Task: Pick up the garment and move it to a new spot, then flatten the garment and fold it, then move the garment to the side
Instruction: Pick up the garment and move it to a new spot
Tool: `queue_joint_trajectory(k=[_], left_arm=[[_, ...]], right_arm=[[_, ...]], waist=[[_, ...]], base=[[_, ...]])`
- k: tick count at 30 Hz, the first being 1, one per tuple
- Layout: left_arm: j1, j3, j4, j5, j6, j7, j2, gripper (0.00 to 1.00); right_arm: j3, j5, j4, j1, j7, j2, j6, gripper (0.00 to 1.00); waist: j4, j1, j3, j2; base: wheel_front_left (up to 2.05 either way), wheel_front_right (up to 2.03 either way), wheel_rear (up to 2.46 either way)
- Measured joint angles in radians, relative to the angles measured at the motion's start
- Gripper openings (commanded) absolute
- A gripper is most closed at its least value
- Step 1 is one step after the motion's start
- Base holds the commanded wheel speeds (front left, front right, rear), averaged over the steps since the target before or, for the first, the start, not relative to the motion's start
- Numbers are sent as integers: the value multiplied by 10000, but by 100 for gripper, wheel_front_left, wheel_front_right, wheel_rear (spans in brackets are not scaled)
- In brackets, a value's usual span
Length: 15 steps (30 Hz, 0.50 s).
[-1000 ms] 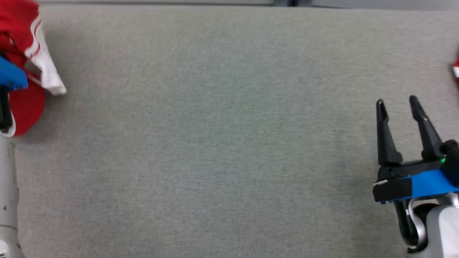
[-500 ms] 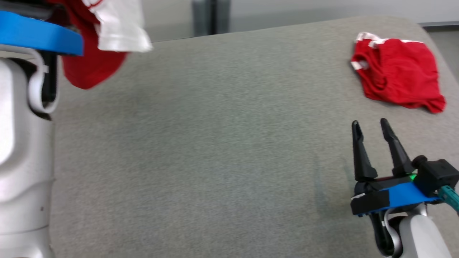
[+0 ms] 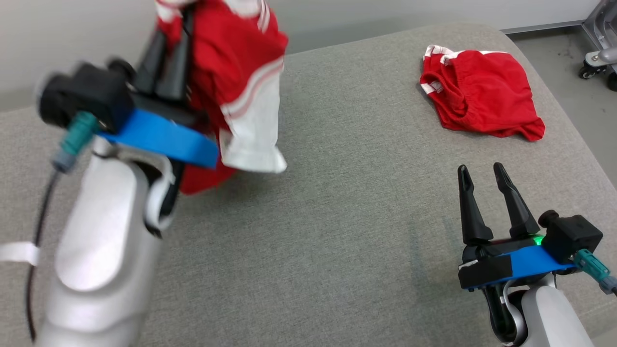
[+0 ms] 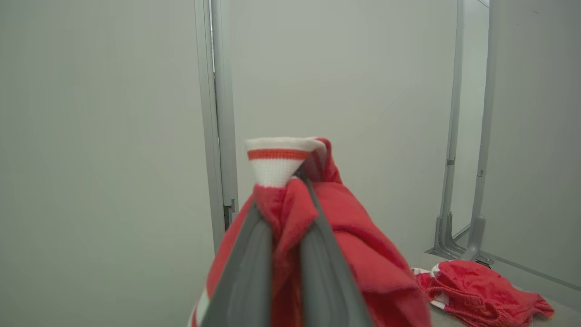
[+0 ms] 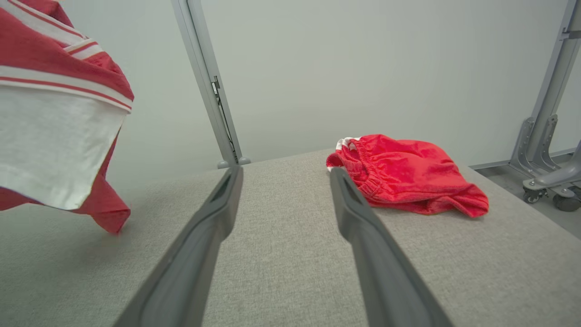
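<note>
Where the grey woven cloth of the desk (image 3: pixel 337 231) spreads flat and matte to its rounded far corner, the pale, smooth shell of the left forearm (image 3: pixel 101 250) rises at the left with a blue plate at its wrist. The garment (image 3: pixel 231 67) hangs bunched from the left jaws, clear of the desk over its left part. It is soft red knit with white stripes, a plain white panel drooping at its near side and a ribbed white cuff with one red band poking up beyond the tips. In the left wrist view the two dark fingers (image 4: pixel 245 272) stand close together with a fold of red cloth pinched between them, the rest spilling over the right one. A second red piece (image 3: pixel 482 101), crumpled, with a gathered elastic band and white trim, lies on the desk at the far right, well apart from both sets of jaws. The right jaws are spread wide and hold nothing; their long tapered fingers (image 3: pixel 470 212) point toward that piece, over the near right of the desk. A teal plug (image 3: pixel 590 267) sits by the right wrist
</note>
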Motion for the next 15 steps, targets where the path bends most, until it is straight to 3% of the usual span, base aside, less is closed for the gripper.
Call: queue_joint_trajectory(k=[15], left_arm=[[3189, -1659, 1894, -360, -13, -639, -901, 0]], right_arm=[[-157, -234, 81, -26, -90, 4, 0, 100]], waist=[[547, 1, -69, 0]], base=[[0, 0, 0]])
